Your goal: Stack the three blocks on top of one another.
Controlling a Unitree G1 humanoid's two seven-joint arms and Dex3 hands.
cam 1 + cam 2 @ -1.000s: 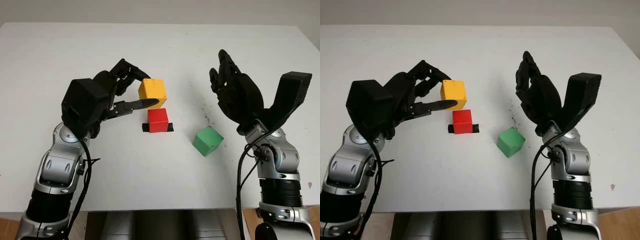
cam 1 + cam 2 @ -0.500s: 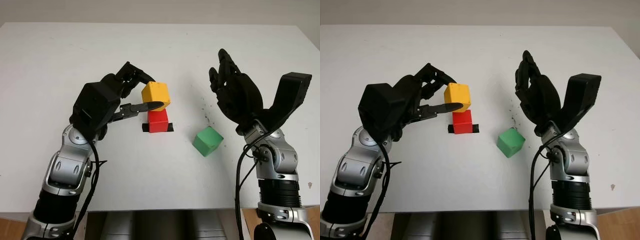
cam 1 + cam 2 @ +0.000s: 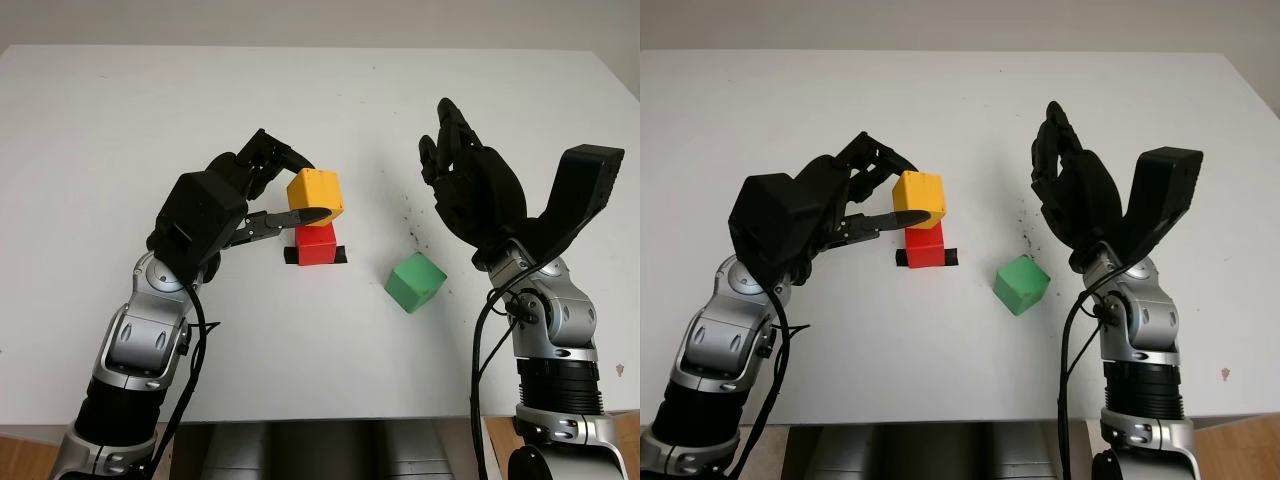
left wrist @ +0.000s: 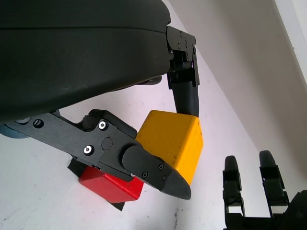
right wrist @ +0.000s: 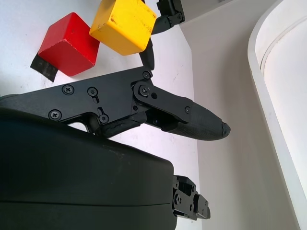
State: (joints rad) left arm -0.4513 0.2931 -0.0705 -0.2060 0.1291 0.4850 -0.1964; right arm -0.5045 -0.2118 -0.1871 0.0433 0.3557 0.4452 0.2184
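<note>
My left hand (image 3: 292, 187) is shut on the yellow block (image 3: 316, 194), gripping it between thumb and fingers. The block hangs tilted just above the red block (image 3: 316, 243), slightly behind it; I cannot tell if they touch. The red block sits on a strip of black tape (image 3: 290, 256) near the table's middle. In the left wrist view the yellow block (image 4: 171, 143) is over the red block (image 4: 110, 185). The green block (image 3: 415, 282) lies alone to the right. My right hand (image 3: 470, 190) is open, raised above the table behind the green block.
The white table (image 3: 150, 110) reaches to its front edge near the bottom. Small dark specks (image 3: 412, 232) mark the surface between the red block and my right hand.
My left hand lowered the yellow block a little, with a small shift to the right, to just above the red block. The right hand and green block have not moved.
</note>
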